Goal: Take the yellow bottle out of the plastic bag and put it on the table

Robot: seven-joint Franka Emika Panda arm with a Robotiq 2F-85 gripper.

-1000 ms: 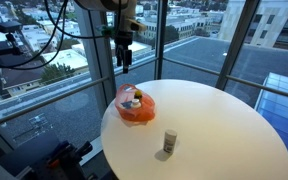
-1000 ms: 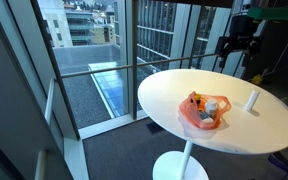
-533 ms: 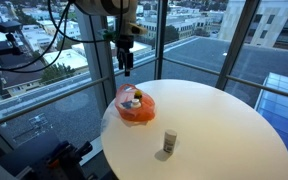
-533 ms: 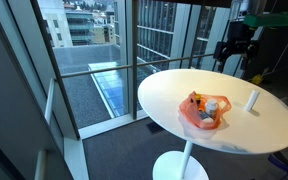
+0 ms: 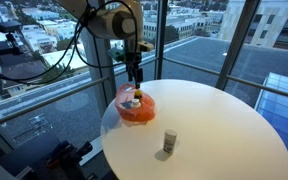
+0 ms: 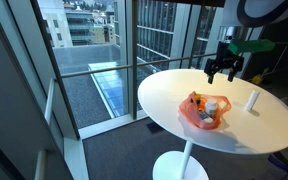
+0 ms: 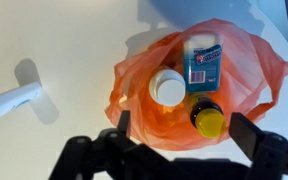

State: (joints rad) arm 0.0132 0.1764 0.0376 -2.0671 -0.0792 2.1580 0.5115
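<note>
An orange plastic bag (image 7: 159,110) lies open on the round white table (image 7: 64,40). Inside it are a dark bottle with a yellow cap (image 7: 206,120), a white-capped bottle (image 7: 170,88) and a blue packet (image 7: 204,62). My gripper (image 7: 184,128) is open and empty, hovering above the bag, its fingers wide on either side of the yellow-capped bottle. In both exterior views the gripper (image 5: 136,78) (image 6: 224,72) hangs a little above the bag (image 5: 136,108) (image 6: 204,112), not touching it.
A white upright tube (image 5: 169,143) (image 6: 251,100) stands on the table beside the bag; it also shows in the wrist view (image 7: 12,98). Glass windows and a railing surround the table's far side. The table edge (image 5: 109,130) is close to the bag.
The arm has come down to just above the bag. The gripper stays open. The bag and the tube have not moved.
</note>
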